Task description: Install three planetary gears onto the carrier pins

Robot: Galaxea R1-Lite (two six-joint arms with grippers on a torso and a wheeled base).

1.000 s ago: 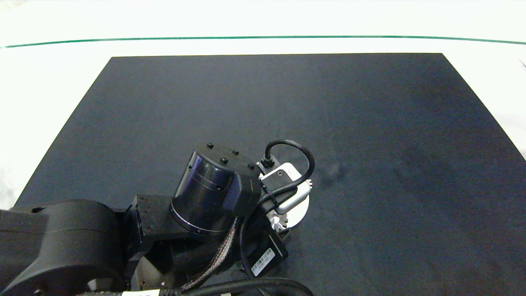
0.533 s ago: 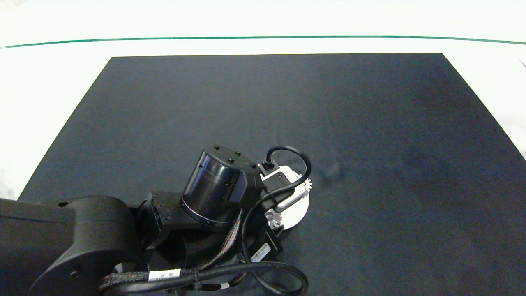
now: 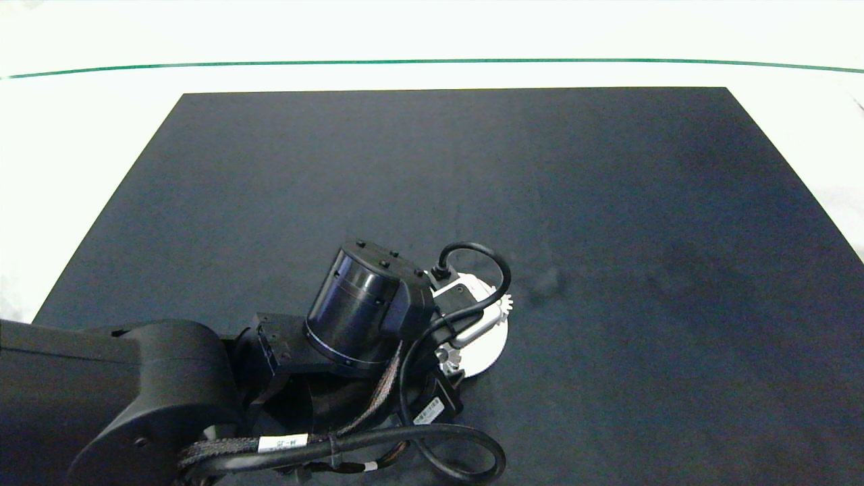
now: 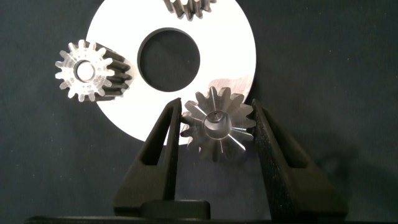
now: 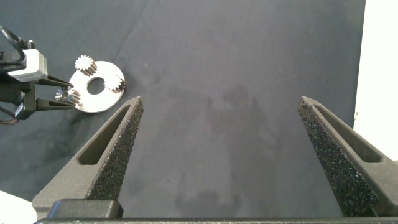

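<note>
White desk (image 3: 432, 40), crossed by a thin green line near its far edge; a matt black rectangular mat (image 3: 607, 236) covers most of it.

Item: flat white round disc with a large centre hole (image 4: 118, 112), lying on the mat near the desk's near edge, about the middle. It carries the carrier pins; none shows bare.

Items: three small silver metal spur gears with pointed teeth. One gear (image 4: 86, 70) sits at the disc's rim, seemingly seated on its pin. A second (image 4: 188, 7) is cut off at the picture's edge, also on the disc. The third gear (image 4: 216, 121) stands over the disc's rim, gripped between the left hand (image 4: 214, 127)'s dark fingers.

Progress, judged: two gears placed; the third is at its pin, seating unconfirmed, release remaining.

Right hand (image 5: 217, 155): spread wide, empty, hovering over bare mat well apart from the disc.
</note>
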